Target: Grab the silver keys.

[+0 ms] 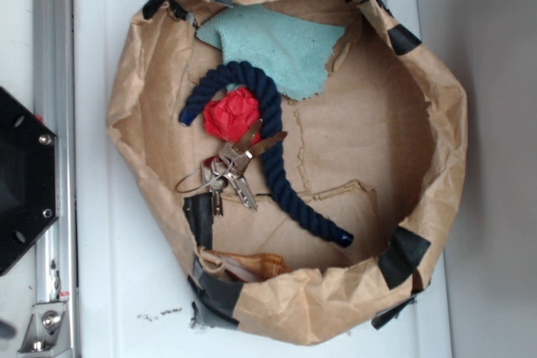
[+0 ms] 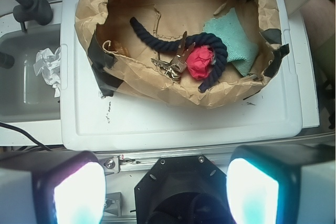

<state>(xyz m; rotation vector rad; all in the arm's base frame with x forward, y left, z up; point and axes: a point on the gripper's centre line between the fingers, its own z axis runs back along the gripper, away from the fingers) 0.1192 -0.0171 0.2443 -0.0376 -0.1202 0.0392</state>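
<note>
Gripper (image 2: 165,192): two broad pale fingers (image 2: 79,195), rounded corners, pads glowing white-cyan with a pink edge on the left one. Black octagonal robot base (image 1: 21,178) between them, small silver screws at its corners. Exterior view shows same black plate, two screws visible

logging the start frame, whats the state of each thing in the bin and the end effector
silver keys: lying loose on the paper, ungrasped
navy rope: curved around the red fabric ball
red fabric ball: crumpled, beside the keys
teal cloth: lying flat
paper bin: open, rim taped
end effector: open, off to the side of the bin
</note>
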